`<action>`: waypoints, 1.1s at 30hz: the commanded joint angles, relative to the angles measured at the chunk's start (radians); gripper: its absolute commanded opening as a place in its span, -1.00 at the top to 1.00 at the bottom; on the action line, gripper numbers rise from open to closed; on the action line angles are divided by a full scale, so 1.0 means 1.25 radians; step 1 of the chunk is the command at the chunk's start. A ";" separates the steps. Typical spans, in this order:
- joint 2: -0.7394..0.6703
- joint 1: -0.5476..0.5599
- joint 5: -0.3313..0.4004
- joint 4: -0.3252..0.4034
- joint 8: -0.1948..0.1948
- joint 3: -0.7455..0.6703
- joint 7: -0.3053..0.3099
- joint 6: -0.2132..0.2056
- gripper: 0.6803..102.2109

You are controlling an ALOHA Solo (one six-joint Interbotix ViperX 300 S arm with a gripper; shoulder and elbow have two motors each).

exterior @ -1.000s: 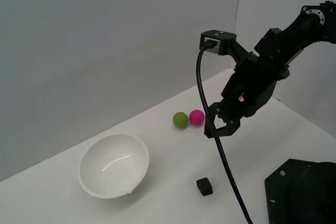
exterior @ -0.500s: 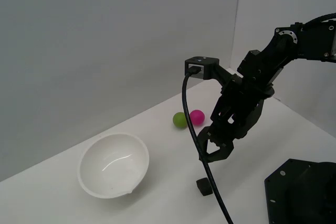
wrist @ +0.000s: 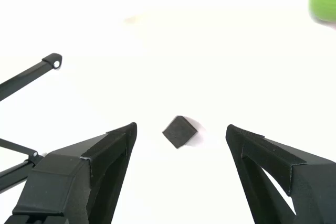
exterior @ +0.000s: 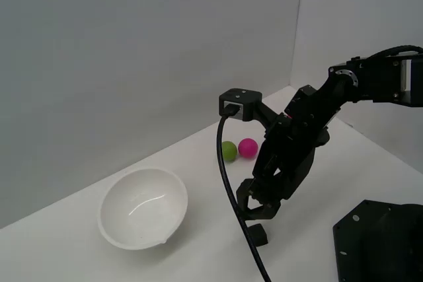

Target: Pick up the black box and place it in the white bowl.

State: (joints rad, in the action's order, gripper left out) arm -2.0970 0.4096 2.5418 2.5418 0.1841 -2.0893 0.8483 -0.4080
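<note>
The black box (exterior: pixel 258 235) is a tiny matte cube on the white table, near the front. In the wrist view the black box (wrist: pixel 179 131) lies between and just beyond my two fingers. My gripper (exterior: pixel 258 208) hangs right above it, open and empty; in the wrist view my gripper (wrist: pixel 181 128) has its jaws spread wide on either side of the cube. The white bowl (exterior: pixel 143 207) stands on the table toward the exterior view's left, empty as far as I can see.
A green ball (exterior: pixel 229 150) and a pink ball (exterior: pixel 248 147) lie side by side behind the arm. The green ball (wrist: pixel 326 1) shows at a corner of the wrist view. A black cable (exterior: pixel 231 196) hangs from the wrist camera. The black base plate (exterior: pixel 380 242) sits at the front right.
The arm has swung down and toward the exterior view's left, from above the balls to right over the black box. The gripper has stayed open. The box, bowl and balls have not moved.
</note>
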 commanded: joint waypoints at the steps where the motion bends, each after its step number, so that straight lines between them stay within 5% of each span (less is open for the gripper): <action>1: 0.004 0.027 -0.001 -0.001 0.004 0.000 0.002 -0.011 -0.96; 33: 0.119 0.066 0.033 0.033 0.009 0.115 -0.049 -0.009 -0.96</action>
State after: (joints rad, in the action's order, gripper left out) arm -1.9343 0.4878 2.5909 2.5909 0.1902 -1.9267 0.7885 -0.4004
